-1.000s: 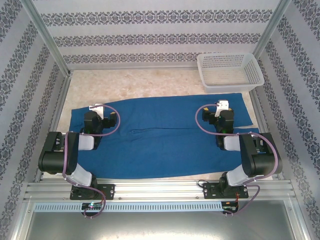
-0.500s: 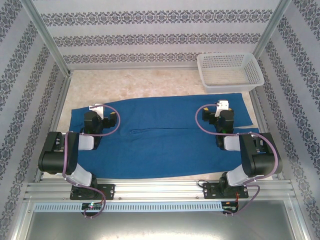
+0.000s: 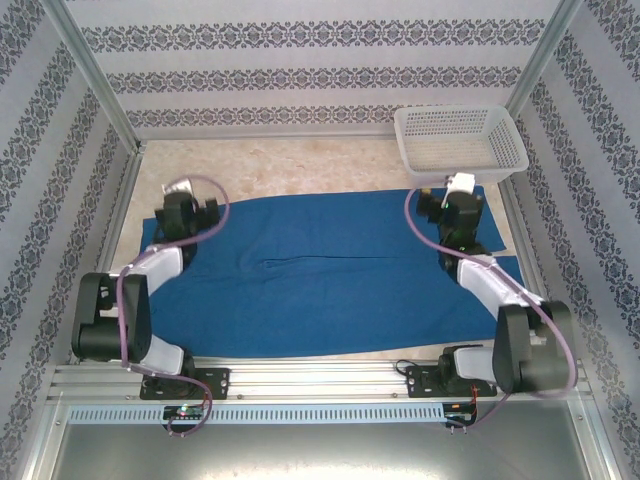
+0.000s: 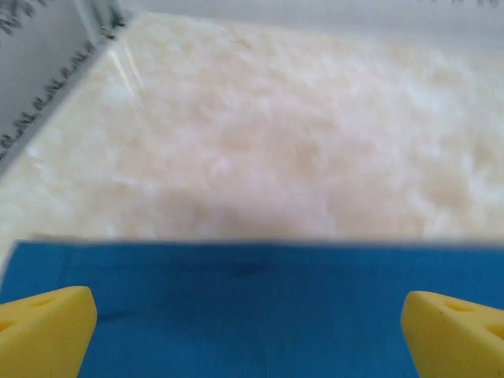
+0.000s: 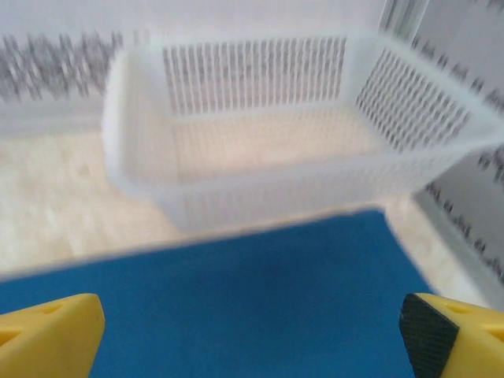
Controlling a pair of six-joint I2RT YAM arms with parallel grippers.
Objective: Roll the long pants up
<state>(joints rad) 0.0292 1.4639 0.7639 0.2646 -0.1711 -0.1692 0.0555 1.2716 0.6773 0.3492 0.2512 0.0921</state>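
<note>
Long pants (image 3: 330, 270) of deep-blue soft cloth lie flat across the pale desk (image 3: 300, 165). We hold left gripper (image 4: 250, 332) and right gripper (image 5: 252, 337) above their far edge, jaws wide apart, empty, probably to pinch it and start rolling.

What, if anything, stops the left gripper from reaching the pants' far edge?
Probably nothing, so yes. The left gripper hangs open just over the pants, their far edge lies right ahead of its fingers, and bare table lies beyond.

Left fingers (image 4: 43, 331) spread; right fingers (image 5: 47, 335) spread.
</note>
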